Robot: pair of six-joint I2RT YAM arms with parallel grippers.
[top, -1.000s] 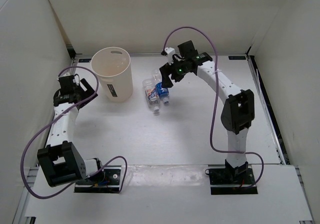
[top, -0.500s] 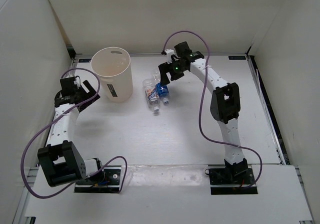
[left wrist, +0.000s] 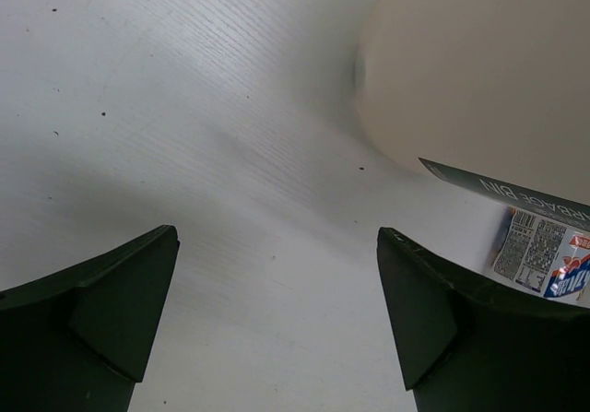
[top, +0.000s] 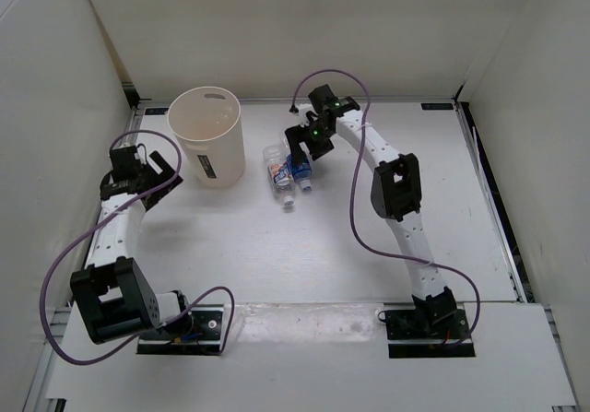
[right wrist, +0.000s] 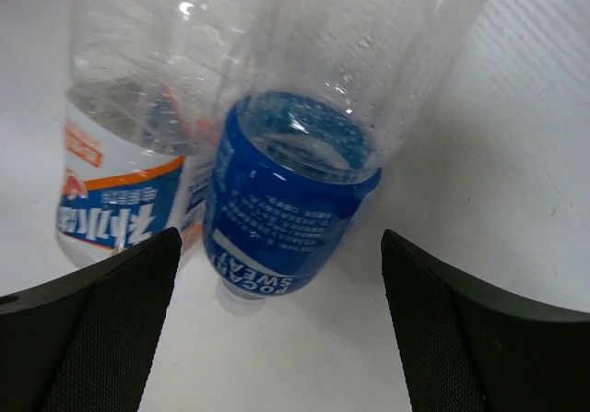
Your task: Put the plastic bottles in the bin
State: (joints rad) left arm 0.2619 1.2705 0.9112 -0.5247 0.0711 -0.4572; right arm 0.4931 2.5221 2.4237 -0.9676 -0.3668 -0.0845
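The cream-white bin [top: 207,135] stands upright at the back left. Two clear plastic bottles lie together to its right. These are a pale-labelled one [top: 275,170] and a blue-labelled one [top: 300,169], which is partly hidden by my right gripper. My right gripper [top: 300,151] hangs open just above them. In the right wrist view the blue-labelled bottle [right wrist: 286,205] lies between the open fingers of my right gripper [right wrist: 279,246], with the pale-labelled bottle [right wrist: 115,168] beside it. My left gripper [top: 164,168] is open and empty left of the bin.
The left wrist view shows the bin's wall [left wrist: 470,71] with its printed label [left wrist: 535,237] close on the right and bare white table under my left gripper [left wrist: 277,241]. White walls enclose the table at the back and sides.
My right gripper has moved down closer to the bottles. The left arm has barely moved. The bottles have not shifted.
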